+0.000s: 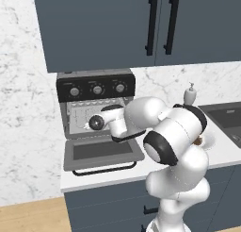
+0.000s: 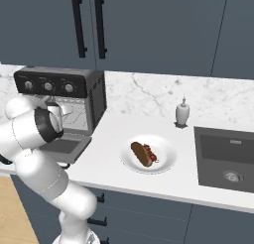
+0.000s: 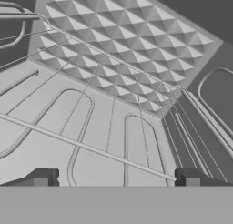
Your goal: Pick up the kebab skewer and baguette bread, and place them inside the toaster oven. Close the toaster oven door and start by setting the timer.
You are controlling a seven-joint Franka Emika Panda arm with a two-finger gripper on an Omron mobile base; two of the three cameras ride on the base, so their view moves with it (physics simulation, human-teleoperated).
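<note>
You see the toaster oven (image 1: 96, 114) in matt grey metal with a black top panel and three shiny silver knobs. Its wire rack (image 3: 91, 127) is thin bright metal, and the back wall is embossed with small pyramids. The wall behind the counter looks like smooth white marble with grey veins. The baguette bread (image 2: 140, 154) has a matt golden-brown crust on a glossy white plate (image 2: 166, 163).

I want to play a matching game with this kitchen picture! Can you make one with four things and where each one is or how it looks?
Things:
1. baguette bread
2. toaster oven door
3. gripper
4. soap bottle

Places or states:
A. folded down open
B. on the white plate
C. by the sink
D. open, at the oven rack

Pairs: 1-B, 2-A, 3-D, 4-C
</note>
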